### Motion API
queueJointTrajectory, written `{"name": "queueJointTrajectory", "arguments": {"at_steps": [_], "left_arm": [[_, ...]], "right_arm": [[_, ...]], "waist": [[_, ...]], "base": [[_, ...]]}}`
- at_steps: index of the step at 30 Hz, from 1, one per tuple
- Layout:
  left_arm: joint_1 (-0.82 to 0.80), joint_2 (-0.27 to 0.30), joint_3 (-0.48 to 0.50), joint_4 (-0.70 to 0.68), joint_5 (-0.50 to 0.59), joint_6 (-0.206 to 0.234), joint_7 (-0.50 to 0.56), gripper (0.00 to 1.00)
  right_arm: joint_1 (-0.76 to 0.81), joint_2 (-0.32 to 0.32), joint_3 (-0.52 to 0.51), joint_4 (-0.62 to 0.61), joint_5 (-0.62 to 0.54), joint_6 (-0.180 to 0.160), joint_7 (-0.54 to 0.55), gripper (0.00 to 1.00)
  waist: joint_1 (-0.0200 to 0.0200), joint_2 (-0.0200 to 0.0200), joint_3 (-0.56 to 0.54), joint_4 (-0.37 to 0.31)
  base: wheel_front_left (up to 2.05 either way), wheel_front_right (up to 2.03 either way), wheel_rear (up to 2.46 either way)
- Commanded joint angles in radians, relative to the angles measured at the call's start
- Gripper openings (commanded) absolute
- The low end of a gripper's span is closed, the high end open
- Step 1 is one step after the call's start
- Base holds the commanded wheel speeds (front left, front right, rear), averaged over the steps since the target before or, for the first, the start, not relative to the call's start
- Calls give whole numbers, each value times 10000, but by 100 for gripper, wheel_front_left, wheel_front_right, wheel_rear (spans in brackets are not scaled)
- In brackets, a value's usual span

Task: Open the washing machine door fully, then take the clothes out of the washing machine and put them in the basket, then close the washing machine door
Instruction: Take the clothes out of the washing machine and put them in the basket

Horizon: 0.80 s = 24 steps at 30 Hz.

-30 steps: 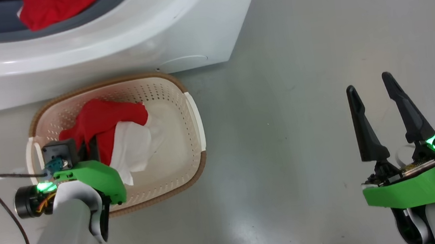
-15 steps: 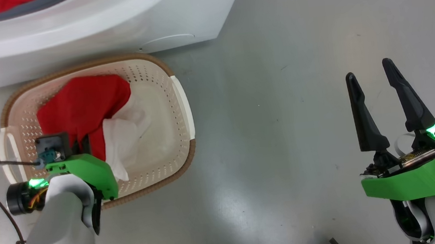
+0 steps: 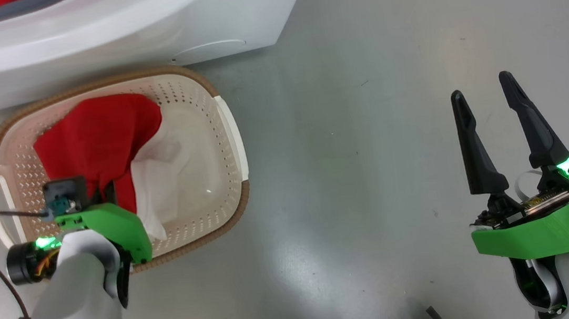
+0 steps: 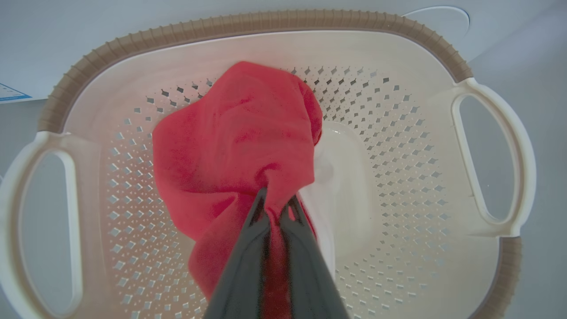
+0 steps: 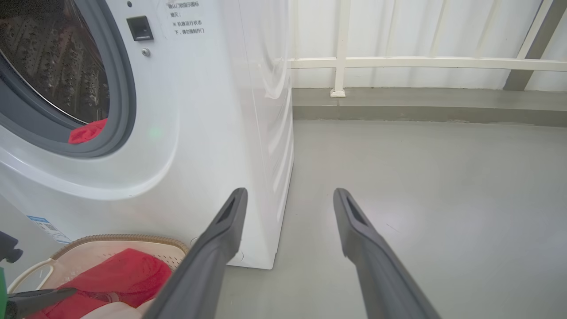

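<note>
L hand (image 4: 277,201) pinches bright red soft garment (image 4: 234,146) down inside cream perforated brown-rimmed plastic basket (image 4: 266,20), prob so it drops in, not over rim | R hand (image 3: 481,85) wide, empty, parked clear | more red cloth (image 5: 86,131) at drum mouth of white front-loader (image 5: 199,133), so unloading looks unfinished

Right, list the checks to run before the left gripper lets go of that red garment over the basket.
1. Left gripper shut on the red garment: ok.
2. Garment hangs inside the rim of the basket, not over its edge: ok.
3. White fabric lies in the basket beside the garment: ok.
4. Garment's lower end rests on the basket bottom: cannot tell.
5. Right gripper open, holding nothing, over the floor away from the basket: ok.
6. Washing machine emptied: not ok, a red cloth lies at the lower edge of its opening.
</note>
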Motion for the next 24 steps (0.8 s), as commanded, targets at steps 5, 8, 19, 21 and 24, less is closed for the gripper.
{"name": "queueJointTrajectory", "arguments": {"at_steps": [5, 8, 19, 21, 24], "left_arm": [[-96, 145, 309, -23, -308, -168, 3, 100], [-125, 91, 302, -12, -370, -261, -5, 100], [54, 76, 318, -566, -413, -438, -114, 100], [181, 113, 444, -1116, -407, -419, -118, 100], [489, 164, 624, -1998, -305, -345, -120, 100]], "right_arm": [[-58, -79, 194, -169, 65, 63, -63, 100], [-58, -79, 189, -125, 86, 63, -63, 100], [77, -79, 129, 38, 138, 63, -63, 100], [117, -79, 112, 80, 140, 63, -63, 100], [174, -79, 100, 137, 133, 63, -63, 100]], "waist": [[-1, -1, -146, 107], [-1, -1, -284, 168], [-1, -1, -1112, 425], [-1, -1, -1291, 490], [-1, -1, -1567, 572]], "base": [[0, 0, 0], [0, 0, 0], [0, 0, 0], [0, 0, 0], [0, 0, 0]]}}
